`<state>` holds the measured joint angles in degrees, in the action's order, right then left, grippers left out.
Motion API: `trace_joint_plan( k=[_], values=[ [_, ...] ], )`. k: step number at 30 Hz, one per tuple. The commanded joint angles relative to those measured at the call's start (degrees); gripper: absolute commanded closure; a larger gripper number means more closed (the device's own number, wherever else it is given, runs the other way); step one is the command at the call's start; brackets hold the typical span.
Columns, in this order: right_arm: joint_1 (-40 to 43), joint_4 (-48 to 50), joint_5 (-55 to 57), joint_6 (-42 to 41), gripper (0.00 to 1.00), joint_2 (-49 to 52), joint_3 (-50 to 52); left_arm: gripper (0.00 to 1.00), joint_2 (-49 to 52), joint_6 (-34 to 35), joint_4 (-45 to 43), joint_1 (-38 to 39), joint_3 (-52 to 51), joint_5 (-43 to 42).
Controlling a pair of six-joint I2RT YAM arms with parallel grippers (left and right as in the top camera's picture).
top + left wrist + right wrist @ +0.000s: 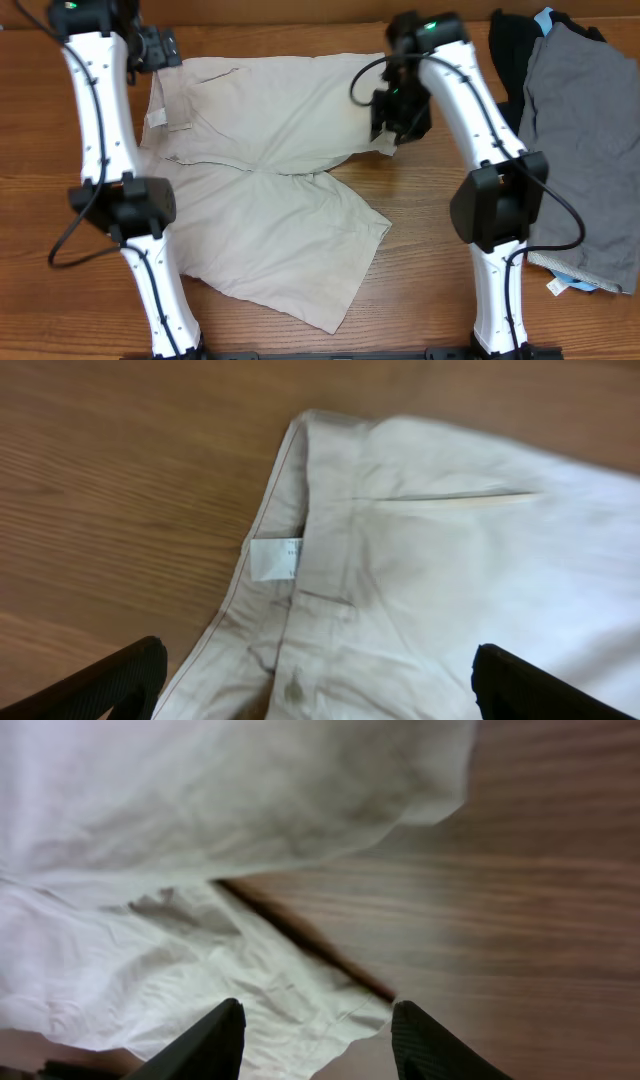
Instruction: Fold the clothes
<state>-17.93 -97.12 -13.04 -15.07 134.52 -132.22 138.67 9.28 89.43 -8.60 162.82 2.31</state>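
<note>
- Left arm runs up the left edge of the table; its left gripper sits over the waistband end of the shorts.
- Left wrist view: both fingertips spread wide, one at each lower corner, nothing between them. Below lie the waistband, a belt loop and the white inner label. No cloth pinched on this side.
- Shorts lie spread on the wood at table centre, waistband toward the left. One leg runs along the far side toward the right arm; the other splays toward the near edge. The two legs part in a V at the crotch. Not yet folded, as I judge it.
- Right gripper hangs over the hem of the far leg, near its right corner. Right wrist view: fingers apart, rumpled hem cloth below and between them, bare wood to the right. Whether the tips touch the cloth I cannot tell; no pinch visible.
- Far right: grey garment heaped on a black garment, well apart from the shorts.
- Step in hand, by my reading: both arms on the move, the left away from the shorts, the right toward the near leg's hem.
- Next move calls for the right gripper to come down to the near leg's hem corner, while the left stays clear of the shorts.
</note>
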Motion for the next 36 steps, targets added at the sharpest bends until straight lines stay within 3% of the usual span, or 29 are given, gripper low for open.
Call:
trace_joint_plan(
  k=[1,10,16,19,25,31,36],
  values=[
    [-2.03,0.04,1.44,-1.92,0.49,-0.96,1.03,0.01,-7.34,-2.08,1.75,0.5,1.29,-2.34],
    [-9.05,0.04,5.4,-6.64,0.43,-9.22,3.08,0.0,-16.31,-4.48,7.37,0.63,1.25,-1.51],
    [-10.93,1.51,8.02,-10.73,0.37,-18.64,16.94,0.0,-19.71,-4.61,7.37,0.72,1.14,-1.95],
    [-11.82,6.21,7.06,-10.75,0.32,-24.06,27.5,0.0,-21.09,-4.63,7.39,0.76,0.98,-3.3],
    [-12.22,17.97,4.7,-9.66,0.12,-30.16,46.49,0.0,-21.35,-4.61,7.37,0.81,-0.24,-5.75],
    [-11.1,31.45,1.77,-7.23,0.12,-30.14,60.0,0.0,-21.22,-4.61,7.23,0.81,-4.17,-5.77],
    [-7.78,37.05,1.38,-7.15,0.14,-30.14,64.61,0.0,-20.83,-4.59,6.95,1.16,-6.86,-6.01]
  ],
)
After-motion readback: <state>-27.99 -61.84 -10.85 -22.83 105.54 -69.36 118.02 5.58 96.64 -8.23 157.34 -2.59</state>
